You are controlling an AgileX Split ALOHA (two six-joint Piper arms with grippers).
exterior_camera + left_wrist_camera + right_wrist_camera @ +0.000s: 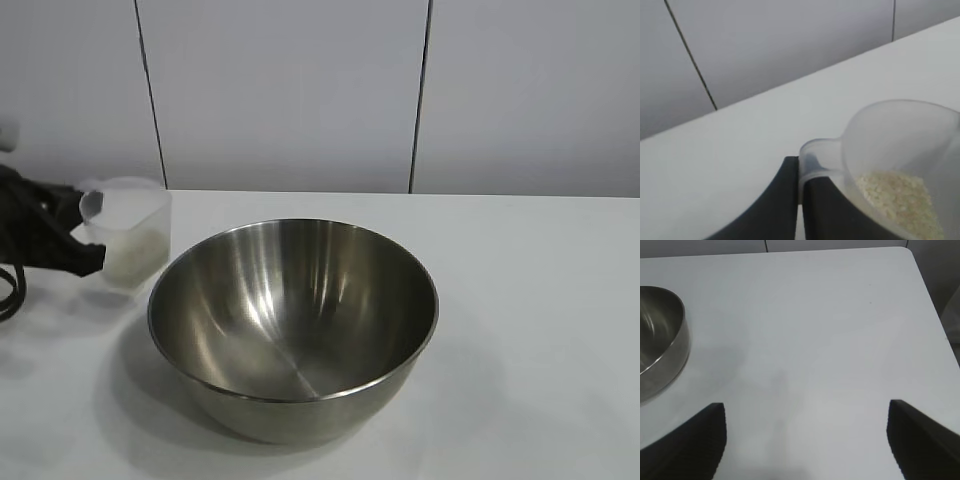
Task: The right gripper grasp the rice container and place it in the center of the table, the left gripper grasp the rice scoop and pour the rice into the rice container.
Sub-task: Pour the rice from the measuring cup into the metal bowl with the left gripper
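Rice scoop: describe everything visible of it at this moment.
The rice scoop is a small translucent plastic cup with a rounded lip tab at its rim. It stands about upright, just left of the rice container and apart from it. The left gripper is shut on the tab. White rice covers its bottom, well below the rim. Whether its base touches the table cannot be told.

The exterior camera faces the rice container (293, 325) closely; the right wrist view shares its rim across the table (815, 330).
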